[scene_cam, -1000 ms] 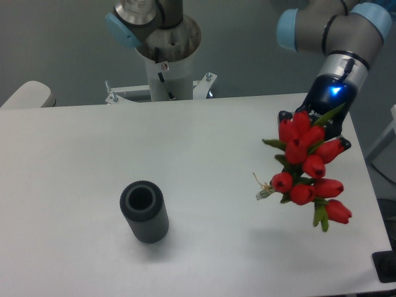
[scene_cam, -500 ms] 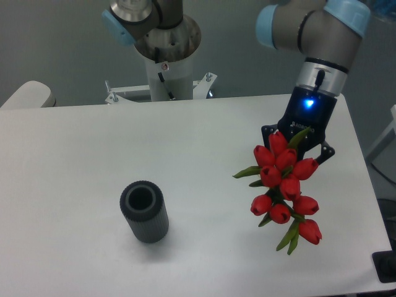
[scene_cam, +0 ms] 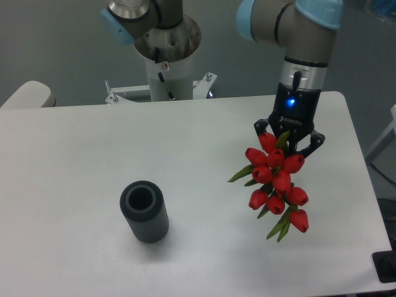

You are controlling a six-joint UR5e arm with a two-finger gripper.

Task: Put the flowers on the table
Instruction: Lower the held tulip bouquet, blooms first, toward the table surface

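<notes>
The flowers point(scene_cam: 275, 180), a bunch of red tulips with green leaves, hang over the right part of the white table point(scene_cam: 74, 161). My gripper point(scene_cam: 286, 141) is shut on the bunch's stem end, which the blooms hide. The blooms point down and toward the camera. The lowest blooms hang clear of the tabletop.
A dark grey ribbed cylinder vase point(scene_cam: 144, 211) stands upright and empty at the front left of the table. The robot base point(scene_cam: 167, 55) rises behind the far edge. The table's right edge lies just beyond the bunch.
The arm has swung left and inward from the right edge, carrying the flowers with it. The bunch now hangs lower and closer to the tabletop.
</notes>
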